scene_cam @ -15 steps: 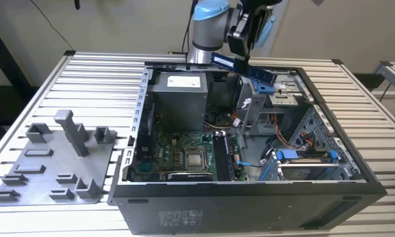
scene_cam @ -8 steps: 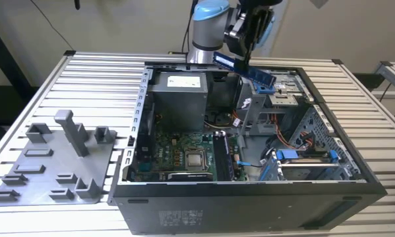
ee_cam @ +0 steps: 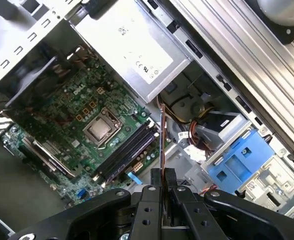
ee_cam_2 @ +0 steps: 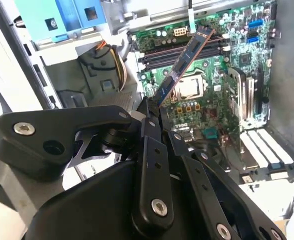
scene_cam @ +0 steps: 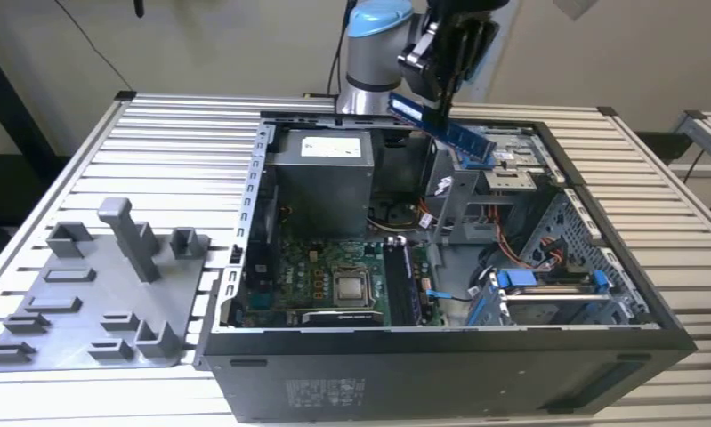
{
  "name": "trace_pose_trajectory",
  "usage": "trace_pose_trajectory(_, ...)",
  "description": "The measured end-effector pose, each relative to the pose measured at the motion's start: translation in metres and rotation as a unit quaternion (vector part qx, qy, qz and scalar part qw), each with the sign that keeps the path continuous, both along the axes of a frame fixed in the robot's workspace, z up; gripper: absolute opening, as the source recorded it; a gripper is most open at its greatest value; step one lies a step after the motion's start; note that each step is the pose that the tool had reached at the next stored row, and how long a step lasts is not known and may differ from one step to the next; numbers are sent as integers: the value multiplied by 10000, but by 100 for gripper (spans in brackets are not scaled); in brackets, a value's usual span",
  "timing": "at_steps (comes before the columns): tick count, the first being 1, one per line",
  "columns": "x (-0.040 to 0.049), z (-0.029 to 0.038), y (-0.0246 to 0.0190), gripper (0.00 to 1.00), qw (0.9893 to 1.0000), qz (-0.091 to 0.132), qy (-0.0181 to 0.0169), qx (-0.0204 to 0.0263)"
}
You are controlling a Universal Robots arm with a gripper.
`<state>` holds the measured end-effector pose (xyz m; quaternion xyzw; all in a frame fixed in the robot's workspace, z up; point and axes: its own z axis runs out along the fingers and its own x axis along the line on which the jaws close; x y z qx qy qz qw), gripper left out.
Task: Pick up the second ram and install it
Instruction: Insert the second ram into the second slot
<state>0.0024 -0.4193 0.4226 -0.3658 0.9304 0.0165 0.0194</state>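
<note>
Hanging over the open computer case [scene_cam: 450, 374], the gripper [scene_cam: 440, 112] pinches the second ram [scene_cam: 472, 142] near its middle, its long axis slanting down toward the blue drive bay.

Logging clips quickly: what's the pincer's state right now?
The pincer is closed on the ram, tilted over the open case.
</note>
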Motion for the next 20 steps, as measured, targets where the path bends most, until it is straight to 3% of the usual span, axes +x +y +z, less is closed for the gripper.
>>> trace_pose_trajectory(6, 0, -4, 0, 14, 9992, -396, 2, -1)
trace_pose_trajectory(12, 0, -8, -1, 14, 9971, -762, 11, -4)
trace_pose_trajectory(14, 0, -9, -2, 14, 9964, -849, 51, -10)
trace_pose_trajectory(18, 1, -11, -5, 14, 9954, -933, 206, -29)
trace_pose_trajectory(20, 1, -15, -6, 14, 9945, -1026, 222, -29)
